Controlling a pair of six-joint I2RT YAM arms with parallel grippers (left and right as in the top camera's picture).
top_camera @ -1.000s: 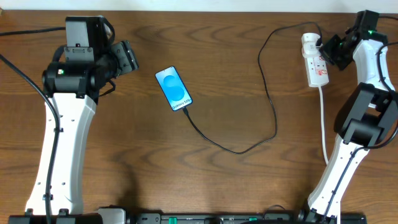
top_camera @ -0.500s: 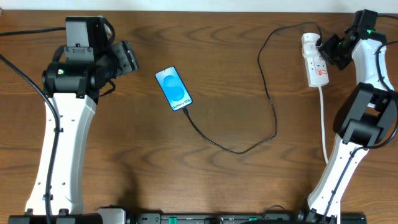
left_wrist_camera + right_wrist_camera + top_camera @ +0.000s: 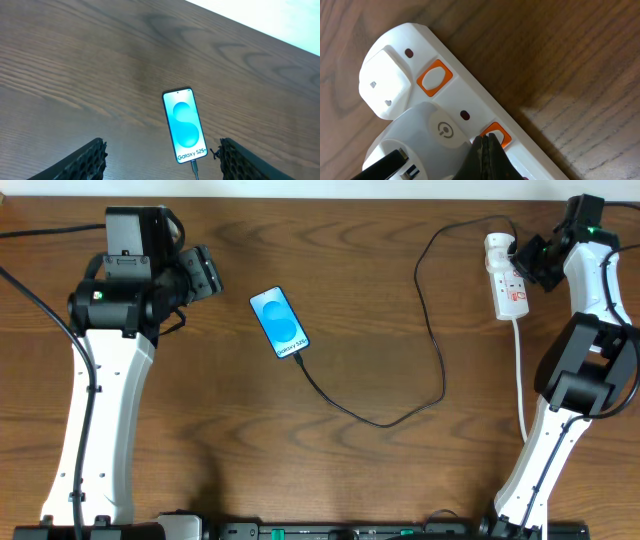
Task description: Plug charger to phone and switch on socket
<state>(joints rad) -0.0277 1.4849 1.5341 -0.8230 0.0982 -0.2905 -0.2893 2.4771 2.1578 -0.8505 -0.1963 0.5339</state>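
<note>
Step in hand: switching on. Charger (image 3: pixel 440 360) appears seated in phone (image 3: pixel 279 323), which lies at 11 o'clock from tabletop (image 3: pixel 200 430) centre. Right end effector (image 3: pixel 487 150), fingers together, tips on a switch (image 3: pixel 497 135) of socket (image 3: pixel 505 275) at 2 o'clock. Next move calls for a firm press. Left end effector (image 3: pixel 208 272) apart, empty. Count: one phone, one charger, one socket.

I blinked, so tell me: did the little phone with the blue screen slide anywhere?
No. The black-edged blue-screen phone sits at the same spot on the grain of the brown wooden table.
</note>
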